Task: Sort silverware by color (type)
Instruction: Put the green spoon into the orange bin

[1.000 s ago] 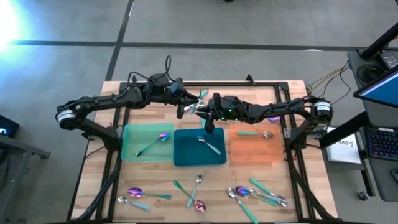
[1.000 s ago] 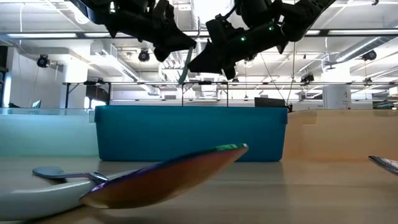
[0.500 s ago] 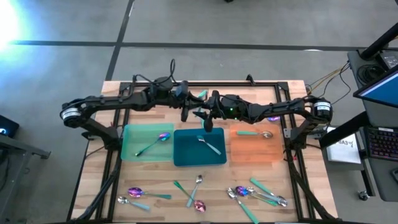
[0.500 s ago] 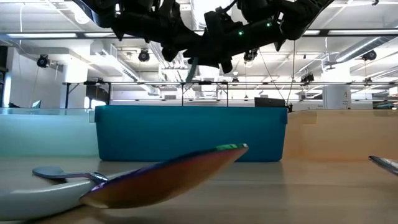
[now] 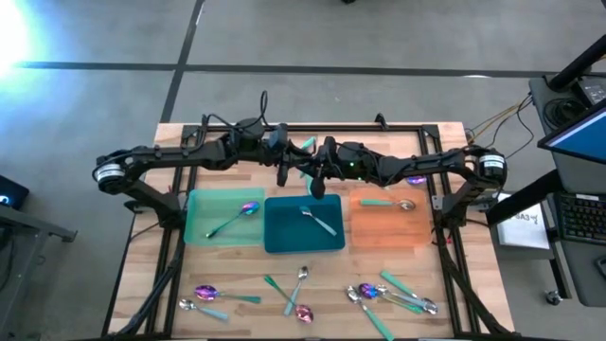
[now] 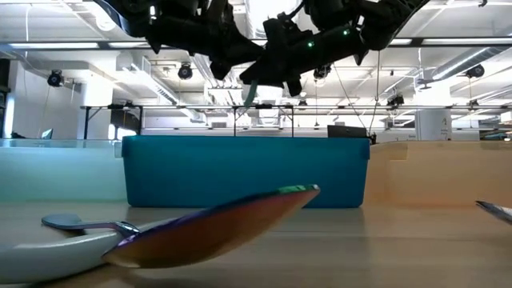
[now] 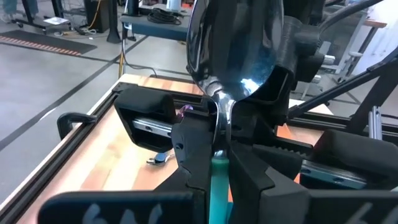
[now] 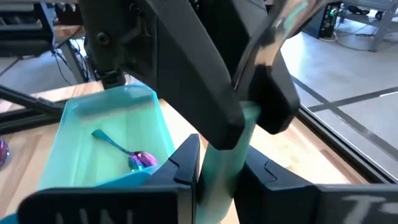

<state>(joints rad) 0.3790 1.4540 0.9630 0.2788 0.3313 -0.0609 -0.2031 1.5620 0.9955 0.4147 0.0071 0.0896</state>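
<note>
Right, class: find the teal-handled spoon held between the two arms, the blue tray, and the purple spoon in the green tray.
teal-handled spoon (image 7: 233, 43): left wrist view, on its shiny bowl.
blue tray (image 5: 284, 237): high view, on its bare floor.
purple spoon (image 5: 250, 208): high view, on its bowl.

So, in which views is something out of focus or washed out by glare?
Low view: the purple spoon close to the lens is blurred. High view: white glare washes out the top-left corner. Left wrist view: the teal-handled spoon bowl fills the upper middle of the frame, with a small bright highlight.
</note>
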